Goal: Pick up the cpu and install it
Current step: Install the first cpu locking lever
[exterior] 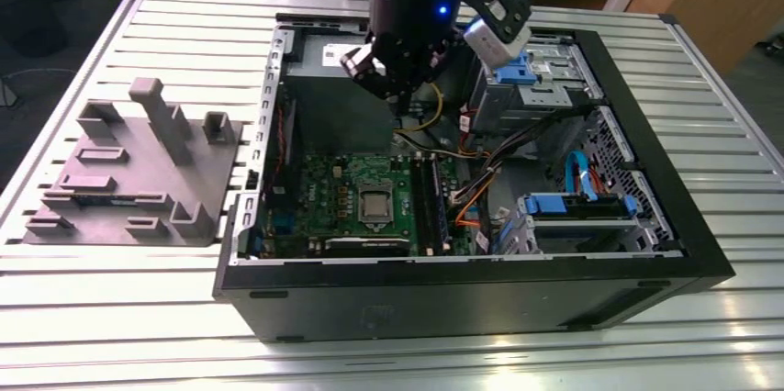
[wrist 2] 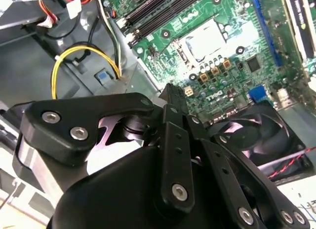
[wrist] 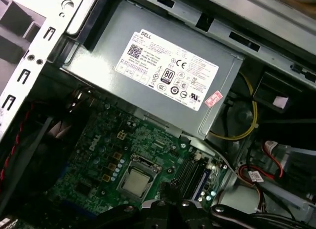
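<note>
- The cpu [wrist: 134, 182] lies flat inside the socket frame [wrist: 143, 163] on the green circuit board [wrist: 91, 155]. Its silvery top faces up and it looks square to the frame.
- In the second wrist view the same chip shows as a pale square in the middle of the board, and nothing rests on it.
- I cannot tell whether the socket frame is latched down over the chip.
- The tool [wrist: 165, 189] is above the board beside the socket, apart from the cpu and touching nothing that I can see.
- Its two sides look drawn together, with nothing clamped between them.
- In the exterior view the tool hangs high over the far part of the computer case [exterior: 490, 290], near the grey power supply [wrist: 98, 56] with its white label. It is well above the board.
- A yellow cable [wrist 2: 64, 61] loops across the case floor next to the board, and a black fan [wrist 2: 256, 135] sits at the board's edge.
- The case lies open on the slatted counter [exterior: 147, 318]. A grey fixture [exterior: 123, 180] stands beside it on the exterior view's left, and I can make out no chip on it.
- As a judgement, picking up and placing look done, since the chip is in its socket and the tool holds nothing. Only the locking of the frame is in doubt.
</note>
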Tool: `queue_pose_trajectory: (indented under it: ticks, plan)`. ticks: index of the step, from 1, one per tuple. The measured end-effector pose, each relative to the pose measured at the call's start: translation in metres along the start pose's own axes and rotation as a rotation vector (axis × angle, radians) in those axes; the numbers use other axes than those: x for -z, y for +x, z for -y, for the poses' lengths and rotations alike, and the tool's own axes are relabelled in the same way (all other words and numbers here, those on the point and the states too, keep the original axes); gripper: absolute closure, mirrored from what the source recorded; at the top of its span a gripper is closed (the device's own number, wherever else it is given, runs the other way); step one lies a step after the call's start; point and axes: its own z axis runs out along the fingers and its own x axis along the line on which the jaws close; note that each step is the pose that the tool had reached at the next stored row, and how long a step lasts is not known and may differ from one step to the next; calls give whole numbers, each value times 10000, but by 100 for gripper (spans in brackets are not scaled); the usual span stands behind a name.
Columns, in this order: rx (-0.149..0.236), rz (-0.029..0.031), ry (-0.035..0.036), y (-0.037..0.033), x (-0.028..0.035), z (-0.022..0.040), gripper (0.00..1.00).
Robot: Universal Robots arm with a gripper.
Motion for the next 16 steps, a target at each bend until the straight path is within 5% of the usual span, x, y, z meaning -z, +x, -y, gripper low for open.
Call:
queue_pose_trajectory:
  ticks: [5, 16]
  plan:
    - [798, -56, -28, 2, -59, 5, 90]
    - [868, -61, -29, -4, -121, 78, 90]
